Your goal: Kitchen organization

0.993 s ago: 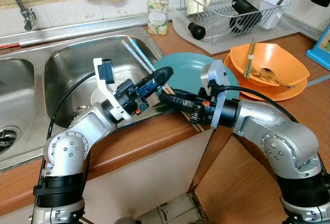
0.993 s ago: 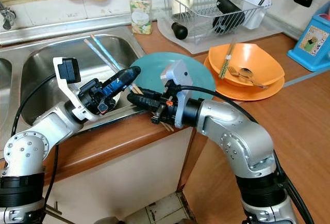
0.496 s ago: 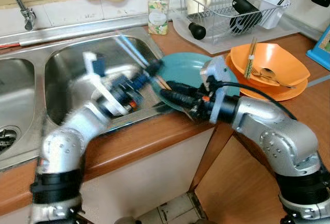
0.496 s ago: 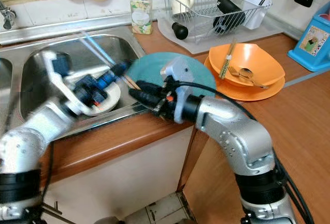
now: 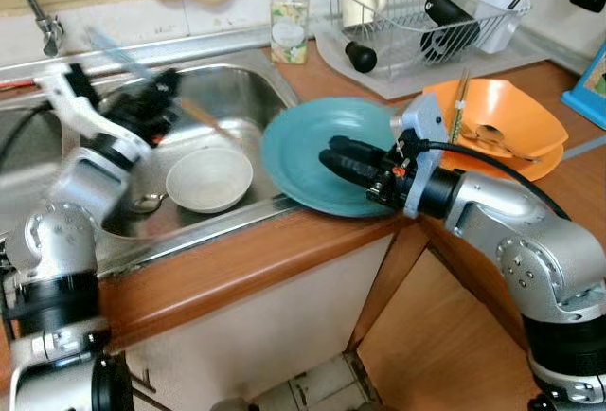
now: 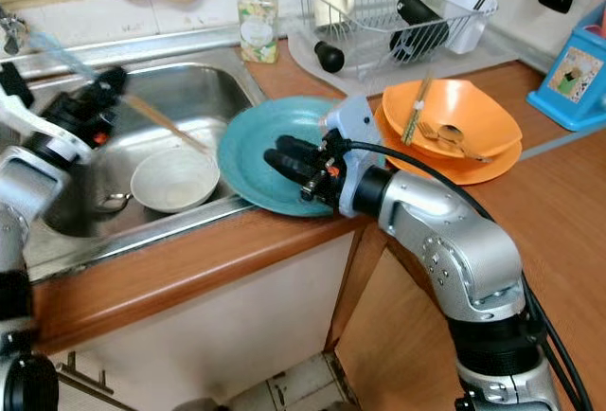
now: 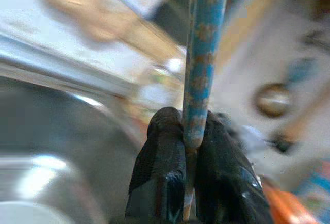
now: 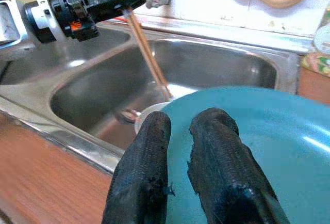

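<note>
My left gripper (image 5: 159, 97) is over the sink basin, blurred. It is shut on a pair of chopsticks (image 5: 204, 119) with blue patterned tops and brown tips. The left wrist view shows the fingers clamped on the blue shaft (image 7: 198, 79). The brown tips slant down toward a white bowl (image 5: 208, 179) in the sink (image 5: 256, 89). My right gripper (image 5: 329, 150) hovers just over a teal plate (image 5: 294, 160) that overlaps the sink's edge. Its fingers (image 8: 149, 172) are slightly apart with nothing between them.
An orange bowl on an orange plate (image 5: 502, 113), holding chopsticks and cutlery, sits right of the teal plate. Behind stand a wire dish rack (image 5: 417, 13) and a soap bottle (image 5: 289, 23). A faucet (image 5: 38, 4) is at the back left. A spoon (image 5: 142, 205) lies in the sink.
My left arm has swung left, carrying the chopsticks away from the right gripper and the plate's edge to over the sink. The right gripper now rests over the plate without them.
</note>
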`<state>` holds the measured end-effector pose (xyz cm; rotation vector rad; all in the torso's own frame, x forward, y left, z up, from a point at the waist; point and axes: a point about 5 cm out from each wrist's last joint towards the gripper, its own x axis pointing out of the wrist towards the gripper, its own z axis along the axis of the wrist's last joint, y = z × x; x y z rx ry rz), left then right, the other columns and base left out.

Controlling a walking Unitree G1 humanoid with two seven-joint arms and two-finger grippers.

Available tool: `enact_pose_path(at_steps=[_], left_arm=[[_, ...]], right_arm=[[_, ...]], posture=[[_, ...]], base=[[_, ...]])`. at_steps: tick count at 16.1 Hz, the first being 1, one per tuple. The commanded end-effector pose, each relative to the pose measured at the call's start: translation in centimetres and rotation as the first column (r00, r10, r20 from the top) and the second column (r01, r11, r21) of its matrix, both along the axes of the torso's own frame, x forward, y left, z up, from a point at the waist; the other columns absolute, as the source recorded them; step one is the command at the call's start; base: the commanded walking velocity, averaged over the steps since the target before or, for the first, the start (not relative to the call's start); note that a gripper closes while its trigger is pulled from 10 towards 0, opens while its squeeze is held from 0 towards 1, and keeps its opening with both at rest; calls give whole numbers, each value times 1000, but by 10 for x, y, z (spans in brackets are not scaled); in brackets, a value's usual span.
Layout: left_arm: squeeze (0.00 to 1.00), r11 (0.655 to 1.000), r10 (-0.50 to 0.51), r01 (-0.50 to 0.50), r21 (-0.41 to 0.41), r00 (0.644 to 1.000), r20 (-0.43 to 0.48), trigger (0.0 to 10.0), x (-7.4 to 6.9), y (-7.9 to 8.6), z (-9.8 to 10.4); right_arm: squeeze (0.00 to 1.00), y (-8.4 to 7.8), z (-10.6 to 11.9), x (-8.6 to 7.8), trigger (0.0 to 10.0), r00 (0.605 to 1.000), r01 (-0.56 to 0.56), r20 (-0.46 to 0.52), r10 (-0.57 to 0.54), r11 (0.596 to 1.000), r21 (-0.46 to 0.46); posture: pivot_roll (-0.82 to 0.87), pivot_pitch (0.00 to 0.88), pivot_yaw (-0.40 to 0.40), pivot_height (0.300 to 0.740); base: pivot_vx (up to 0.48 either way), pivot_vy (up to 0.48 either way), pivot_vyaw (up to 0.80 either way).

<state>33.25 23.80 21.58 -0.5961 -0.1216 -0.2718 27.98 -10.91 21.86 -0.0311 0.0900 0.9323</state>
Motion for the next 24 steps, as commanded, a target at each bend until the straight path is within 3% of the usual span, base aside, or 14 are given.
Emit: enact_pose_path(at_steps=[1, 4, 8, 9, 11, 12, 13, 14, 15, 18, 24], left_arm=[[0, 995, 90, -88, 43, 994, -58, 0, 6, 8, -6], [0, 991, 115, -108, 74, 988, -102, 0, 15, 4, -14], [0, 994, 102, -100, 42, 993, -65, 0, 21, -2, -10], [0, 990, 123, -117, 76, 990, -73, 0, 22, -1, -11], [0, 955, 148, -103, 279, 978, -146, 157, 25, -2, -27], [0, 947, 150, -95, 307, 975, -161, 157, 26, -4, -31], [0, 934, 152, -79, 348, 970, -189, 10000, 30, -9, -37], [0, 933, 153, -75, 353, 968, -198, 10000, 31, -11, -38], [1000, 935, 149, -58, 349, 959, -242, 10000, 33, -14, -43], [1000, 932, 151, -27, 361, 936, -319, 10000, 39, -15, -51], [1000, 940, 57, 22, 340, 974, -220, 10000, 44, -11, -23]], right_arm=[[0, 2, 2, -4, 10000, 999, -5, 33, 6, 1000, -21], [0, 4, 0, -5, 10000, 999, 4, 32, -3, 999, -38], [0, 2, -1, -4, 10000, 999, 19, 34, -17, 999, -46], [0, 2, -1, -4, 10000, 999, 22, 34, -20, 999, -47], [0, 1, -1, -3, 10000, 999, 28, 39, -26, 998, -56], [0, 2, -1, -3, 10000, 999, 30, 40, -27, 998, -57], [0, 1, -3, -1, 10000, 998, 50, 42, -47, 996, -75], [0, 1, -3, -1, 10000, 998, 57, 42, -53, 995, -80], [0, -1, -4, 0, 10000, 996, 82, 42, -79, 993, -83], [0, -6, -3, 2, 10000, 989, 147, 28, -145, 986, -74], [0, -17, 2, 10, 10000, 947, 320, 37, -319, 947, -40]], posture=[[-120, 0, 40, 740], [-127, 0, 41, 740], [-130, 0, 42, 740], [-129, 0, 40, 740], [-128, 0, 32, 740], [-133, 0, 30, 740], [-138, 0, 31, 740], [-142, 0, 32, 740], [-150, 0, 30, 740], [-156, 0, 22, 740], [-154, 0, 18, 740]], base=[[0, 0, 0], [0, 0, 0], [0, 0, 0], [0, 0, 0], [0, 0, 0], [0, 0, 0], [0, 0, 0], [0, 0, 0], [0, 0, 0], [0, 0, 0], [0, 0, 0]])
